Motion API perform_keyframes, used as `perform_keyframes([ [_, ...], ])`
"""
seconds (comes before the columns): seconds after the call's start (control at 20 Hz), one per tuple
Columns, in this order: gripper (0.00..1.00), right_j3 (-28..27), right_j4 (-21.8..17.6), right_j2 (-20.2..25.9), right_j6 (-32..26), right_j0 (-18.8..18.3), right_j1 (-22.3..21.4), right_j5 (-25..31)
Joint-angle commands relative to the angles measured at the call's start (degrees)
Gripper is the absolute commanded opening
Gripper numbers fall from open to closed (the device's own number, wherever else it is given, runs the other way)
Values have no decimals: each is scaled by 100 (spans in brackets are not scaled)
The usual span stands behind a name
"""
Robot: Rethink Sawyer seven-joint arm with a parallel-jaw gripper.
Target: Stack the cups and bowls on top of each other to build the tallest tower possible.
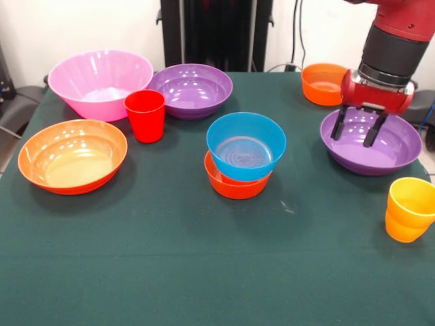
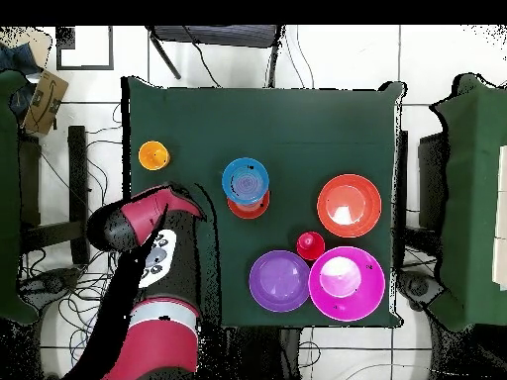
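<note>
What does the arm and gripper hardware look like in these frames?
The arm is glossy red with a black cylindrical wrist section ringed by a silver band. Below that sits a rounded red gripper housing. The gripper has two thin, straight black fingers. In the overhead view the arm is red and black, with a white panel carrying dark round buttons along one link.

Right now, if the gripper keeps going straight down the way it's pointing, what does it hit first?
Probably the wide purple bowl. The gripper points down, open, fingers over the bowl's inside, so it would likely touch the floor of that bowl first. Exact depth is hard to judge from the front view.
</note>
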Motion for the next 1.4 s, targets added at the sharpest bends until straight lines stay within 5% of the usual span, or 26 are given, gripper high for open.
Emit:
perform_keyframes([
  [0.05, 100, -413, 296, 182, 812, 137, 210, -5],
  [1.1, 100, -429, 177, -524, 593, 606, 481, -275],
  [1.4, 100, 87, 304, -422, 790, 658, 456, -632],
])
